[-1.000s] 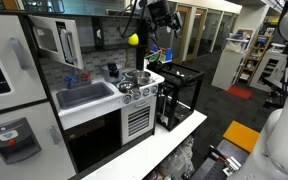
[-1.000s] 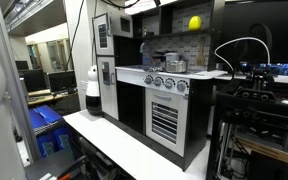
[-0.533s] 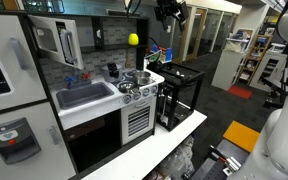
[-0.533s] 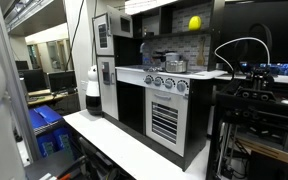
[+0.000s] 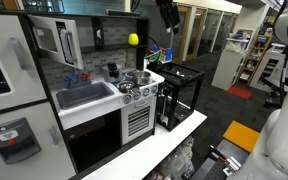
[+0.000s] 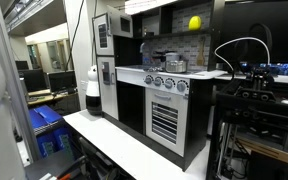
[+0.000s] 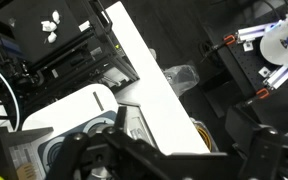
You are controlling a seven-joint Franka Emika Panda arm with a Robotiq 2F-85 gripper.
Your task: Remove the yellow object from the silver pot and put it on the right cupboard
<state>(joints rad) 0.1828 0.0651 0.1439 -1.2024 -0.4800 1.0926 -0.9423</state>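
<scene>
The yellow object (image 5: 134, 39) is a small bright ball resting in the dark upper compartment, the right cupboard (image 6: 180, 14), of the white toy kitchen. It also shows in an exterior view (image 6: 194, 21). The silver pot (image 5: 136, 76) stands on the stove top below it and looks empty. My gripper (image 5: 167, 11) hangs high near the top edge, up and to the right of the ball, apart from it. In the wrist view the gripper (image 7: 174, 165) has its dark fingers spread wide with nothing between them.
A grey sink basin (image 5: 84, 95) lies left of the stove. A black open-frame 3D printer (image 5: 180, 95) stands right of the kitchen. A white cupboard door with a long handle (image 5: 64, 42) is at upper left. Blue items (image 5: 160, 55) sit near the pot.
My gripper has pulled up and to the right, away from the yellow ball. The ball has stayed in the upper compartment.
</scene>
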